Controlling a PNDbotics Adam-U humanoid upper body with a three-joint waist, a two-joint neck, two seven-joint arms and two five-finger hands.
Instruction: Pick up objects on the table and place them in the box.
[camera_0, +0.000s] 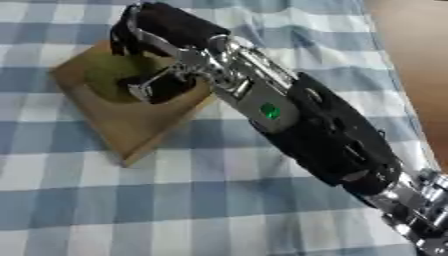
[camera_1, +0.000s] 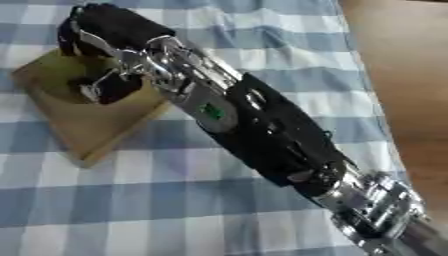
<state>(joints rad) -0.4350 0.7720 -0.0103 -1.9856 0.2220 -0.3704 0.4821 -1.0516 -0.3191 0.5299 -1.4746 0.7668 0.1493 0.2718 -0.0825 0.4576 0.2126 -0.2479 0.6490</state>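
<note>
Right hand (camera_0: 162, 47) reaching in from the lower right, arm slanting up and left across the checked cloth (camera_0: 105, 200) of the worktop, directly above the tan box (camera_0: 131, 120), a flat square piece lying cornerwise. Fingers curled down toward a dull green round patch (camera_0: 109, 75) at the box's far end, but whether grasping anything, cannot tell: palm and fingers hiding whatever sits beneath. No other objects to be seen on the cloth; plenty of open cloth left and toward the viewer, bare brown surface (camera_0: 420, 50) beyond the cloth's right edge, left hand nowhere in view.
</note>
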